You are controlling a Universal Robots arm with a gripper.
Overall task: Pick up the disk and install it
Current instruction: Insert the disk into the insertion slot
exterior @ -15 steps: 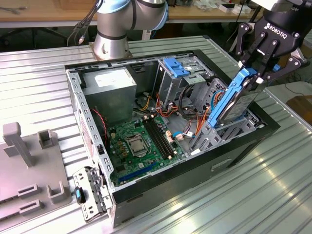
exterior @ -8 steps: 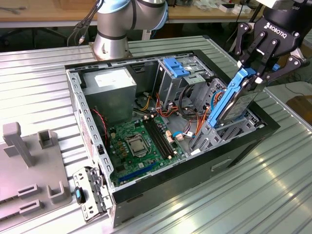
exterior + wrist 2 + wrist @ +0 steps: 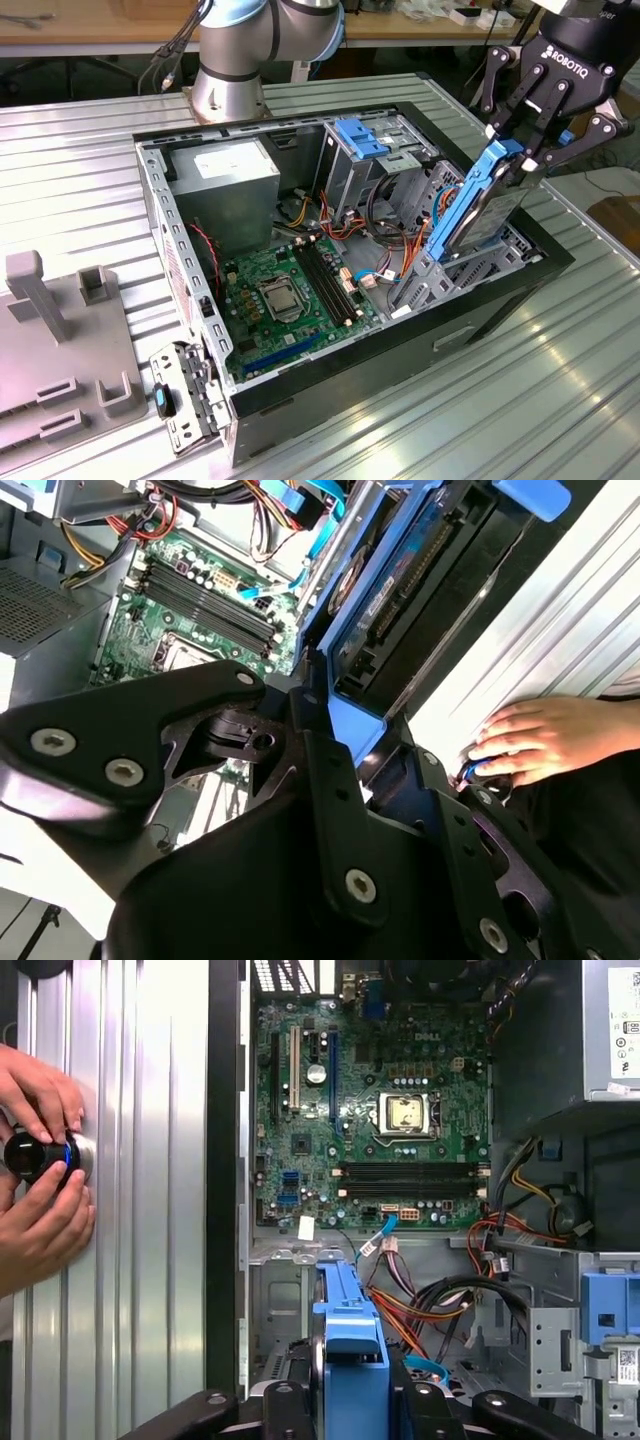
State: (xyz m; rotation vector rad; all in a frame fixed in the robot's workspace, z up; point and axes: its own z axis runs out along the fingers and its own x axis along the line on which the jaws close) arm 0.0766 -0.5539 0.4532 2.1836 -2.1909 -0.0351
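The flat dark grey disk (image 3: 478,210) with bright blue rails stands tilted over the grey drive cage (image 3: 432,272) at the exterior view's right of the open black computer case (image 3: 470,325), its upper end clenched in the black claw (image 3: 522,160).

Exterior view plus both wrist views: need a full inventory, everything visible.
table: 1, silver ribbed, under everything
computer case: 1, black, open, on table
motherboard: 1, green, case floor
power supply: 1, grey, case corner
bracket: 1, light blue, atop far drive bays
cables: bundle, multicoloured, beside motherboard
fixture plate: 1, grey, exterior view's left
disk: 1, dark grey, blue rails, tilted over drive cage
cylinder: 1, black, between the hands
hands: 2, on the cylinder
arm: 1, grey and blue, case's far side
claw: 1, black, shut on disk's upper end
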